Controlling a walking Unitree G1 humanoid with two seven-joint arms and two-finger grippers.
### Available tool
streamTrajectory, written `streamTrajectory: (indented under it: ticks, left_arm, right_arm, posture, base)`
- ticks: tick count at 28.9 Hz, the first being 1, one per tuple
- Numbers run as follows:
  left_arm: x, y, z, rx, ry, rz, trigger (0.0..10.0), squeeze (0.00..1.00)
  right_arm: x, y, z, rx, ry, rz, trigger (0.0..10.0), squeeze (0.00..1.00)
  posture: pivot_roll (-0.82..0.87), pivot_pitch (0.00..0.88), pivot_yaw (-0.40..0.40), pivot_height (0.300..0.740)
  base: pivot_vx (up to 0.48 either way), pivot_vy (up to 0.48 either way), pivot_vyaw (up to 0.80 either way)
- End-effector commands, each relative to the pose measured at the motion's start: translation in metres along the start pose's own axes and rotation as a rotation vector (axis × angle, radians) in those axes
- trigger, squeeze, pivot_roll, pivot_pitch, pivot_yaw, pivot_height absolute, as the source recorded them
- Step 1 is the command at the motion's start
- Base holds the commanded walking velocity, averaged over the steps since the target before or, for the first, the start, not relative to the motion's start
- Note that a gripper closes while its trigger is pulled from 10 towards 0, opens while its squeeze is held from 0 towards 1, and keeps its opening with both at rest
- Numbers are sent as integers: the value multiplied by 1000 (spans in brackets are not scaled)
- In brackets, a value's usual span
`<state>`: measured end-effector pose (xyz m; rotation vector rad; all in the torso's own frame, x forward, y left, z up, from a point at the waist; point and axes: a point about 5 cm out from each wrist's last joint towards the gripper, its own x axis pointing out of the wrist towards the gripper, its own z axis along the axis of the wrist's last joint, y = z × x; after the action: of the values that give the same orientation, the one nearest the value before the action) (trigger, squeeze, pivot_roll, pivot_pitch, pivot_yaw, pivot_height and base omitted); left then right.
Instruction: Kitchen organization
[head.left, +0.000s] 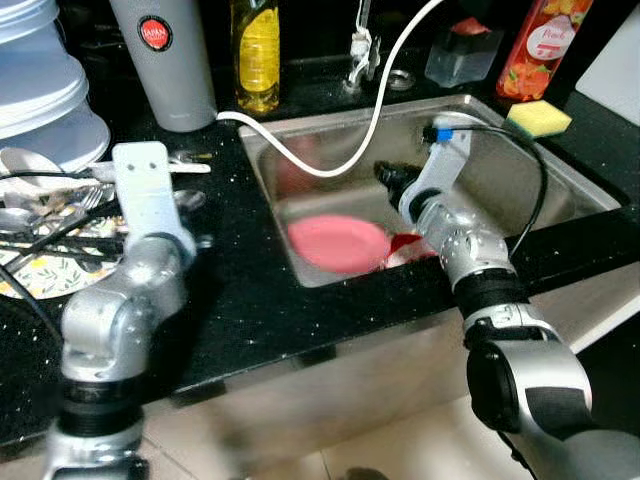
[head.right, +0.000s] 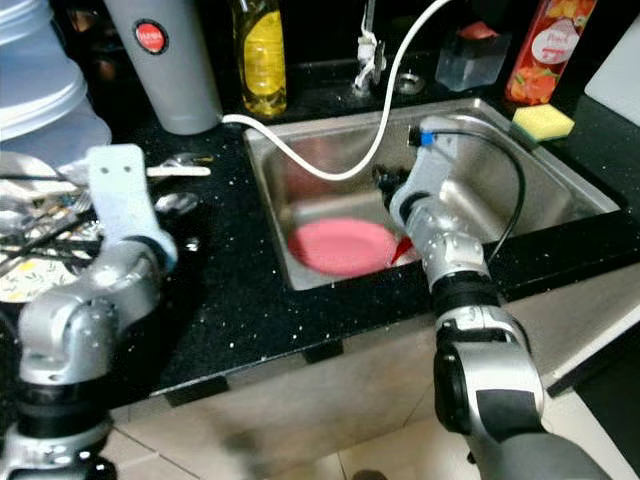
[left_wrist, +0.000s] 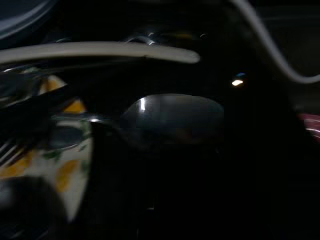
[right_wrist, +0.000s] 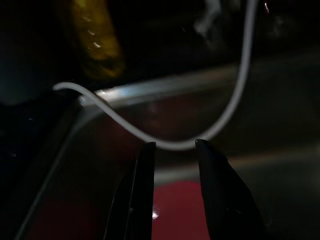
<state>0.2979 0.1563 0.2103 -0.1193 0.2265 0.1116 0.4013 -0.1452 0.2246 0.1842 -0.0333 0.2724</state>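
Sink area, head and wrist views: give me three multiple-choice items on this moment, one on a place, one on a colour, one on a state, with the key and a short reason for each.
1. Where does the pink plate lie?
A. In the sink
B. On the black counter beside the grey tumbler
C. Stacked on the cutlery

2. What colour is the sponge at the sink's far right corner?
A. Blue
B. Yellow
C. White

3. How are the right claw's fingers?
A. Shut on the white hose
B. Shut on the plate
C. Apart, holding nothing

Key:
1 A, the plate rests on the basin floor below the white hose.
2 B, the sponge is yellow in both head views.
3 C, the right wrist view shows a gap between the two black fingers, with the hose beyond their tips and the plate beneath.
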Motion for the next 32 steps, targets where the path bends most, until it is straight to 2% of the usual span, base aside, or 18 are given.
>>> streamTrajectory:
  ticks: [1,5,8,10,12,13,17,19,21,22,23,25,28,29,31,32]
  left_arm:
    - [-2,-3,2,-58,-44,-44,10000,0]
    - [-3,-2,4,-13,-57,-23,10000,0]
    - [-3,4,2,50,-56,21,10000,0]
    - [-3,9,4,144,-109,64,10000,0]
    - [-3,9,4,144,-109,64,10000,0]
    - [-3,12,3,180,-123,98,10000,0]
    - [-4,12,-4,152,-88,59,10000,0]
    - [-3,17,-7,191,-98,120,10000,0]
    - [-3,19,-8,185,-101,132,10000,0]
    - [-4,22,-6,124,-108,137,10000,0]
    - [-4,22,-6,124,-108,137,10000,0]
    - [-4,28,-6,36,-84,136,10000,0]
    - [-3,34,-3,-13,-77,115,10000,0]
    - [-3,34,-3,-13,-77,115,10000,0]
    - [-2,48,5,141,-141,190,10000,0]
    - [-2,48,5,141,-141,190,10000,0]
  right_arm:
    - [-1,5,-2,-77,32,-6,10000,0]
    - [-1,10,10,-146,-42,-25,10000,0]
    - [-6,18,33,-184,-210,-5,10000,0]
    - [-10,22,42,-210,-274,0,10000,0]
    - [-10,22,42,-210,-274,0,10000,0]
    - [-11,24,43,-208,-279,5,10000,0]
    - [-13,29,42,-213,-279,15,10000,0]
    - [-14,31,41,-212,-282,16,10000,0]
    - [-14,31,41,-212,-284,17,10000,0]
    - [-15,31,43,-216,-295,17,10000,0]
    - [-15,31,43,-216,-295,17,10000,0]
    - [-16,31,48,-232,-321,22,10000,0]
    - [-17,35,54,-249,-350,40,10000,0]
    - [-17,35,54,-249,-350,40,10000,0]
    - [-17,38,54,-254,-355,46,10000,0]
    - [-17,38,54,-254,-355,46,10000,0]
  posture:
    - [11,48,-6,740]
    - [13,50,-8,740]
    - [17,54,-7,740]
    - [18,55,-7,740]
    - [18,55,-7,740]
    - [24,57,-10,740]
    - [23,56,-12,740]
    - [19,55,-13,740]
    - [19,55,-13,740]
    - [21,54,-16,740]
    - [21,54,-16,740]
    - [17,52,-17,740]
    - [6,44,-16,740]
    - [6,44,-16,740]
    - [10,39,-11,740]
    - [10,39,-11,740]
  base:
    - [0,0,0]
    - [0,0,0]
    - [0,0,0]
    - [0,0,0]
    - [0,0,0]
    - [0,0,0]
    - [0,0,0]
    - [0,0,0]
    - [0,0,0]
    - [0,0,0]
    - [0,0,0]
    - [0,0,0]
    - [0,0,0]
    - [0,0,0]
    - [0,0,0]
    - [0,0,0]
